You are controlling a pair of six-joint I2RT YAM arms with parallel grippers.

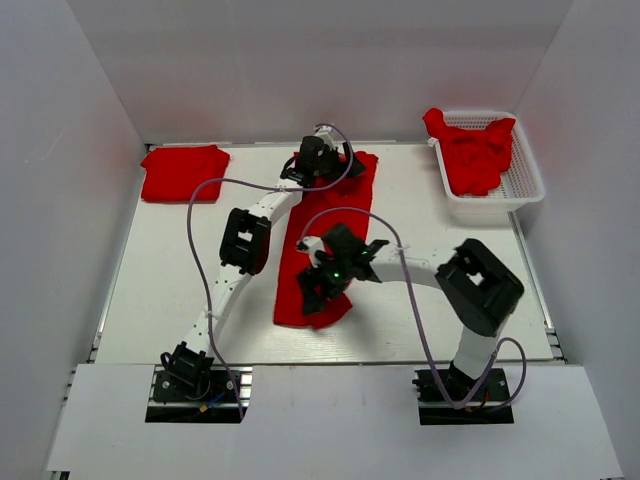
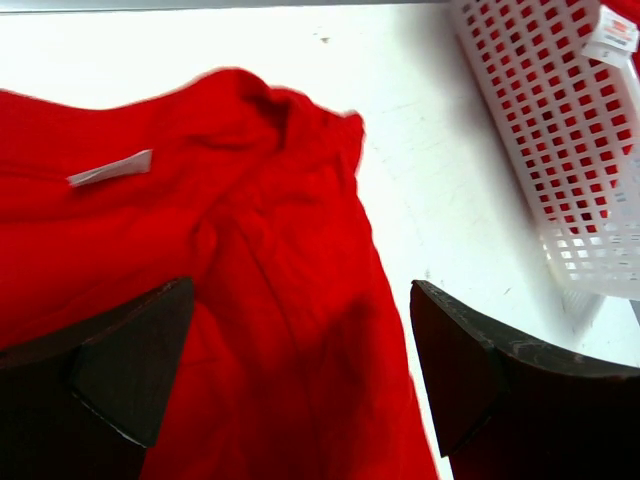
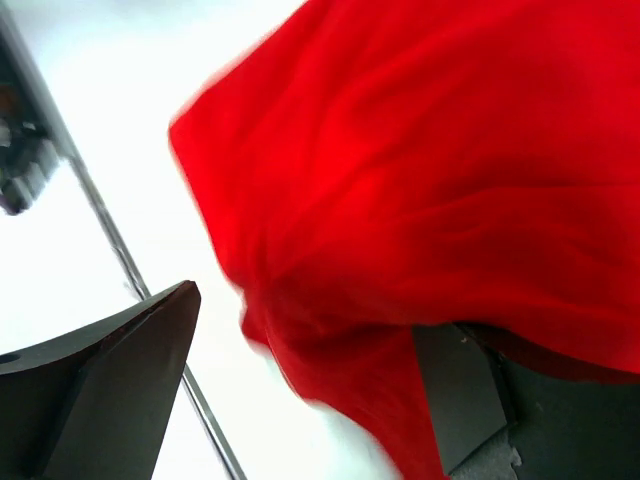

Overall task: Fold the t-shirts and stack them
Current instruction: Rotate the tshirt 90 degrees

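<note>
One red t-shirt (image 1: 292,308) lies in the middle of the table as a long narrow strip, running from the back toward the front. My left gripper (image 1: 318,165) hovers open over its far end. In the left wrist view the cloth (image 2: 270,280) with its white label (image 2: 110,168) lies under the spread fingers (image 2: 130,370), and the gripper (image 2: 300,370) holds nothing. My right gripper (image 1: 318,285) is at the near end, open. There the cloth (image 3: 420,180) hangs between the fingers and drapes over the right finger (image 3: 465,390). A folded t-shirt (image 1: 185,172) lies at the back left.
A white mesh basket (image 1: 527,180) at the back right holds more crumpled red t-shirts (image 1: 475,160); its wall (image 2: 560,130) shows close to the left gripper. White walls enclose the table. A metal rail (image 3: 120,260) runs along the table's edge.
</note>
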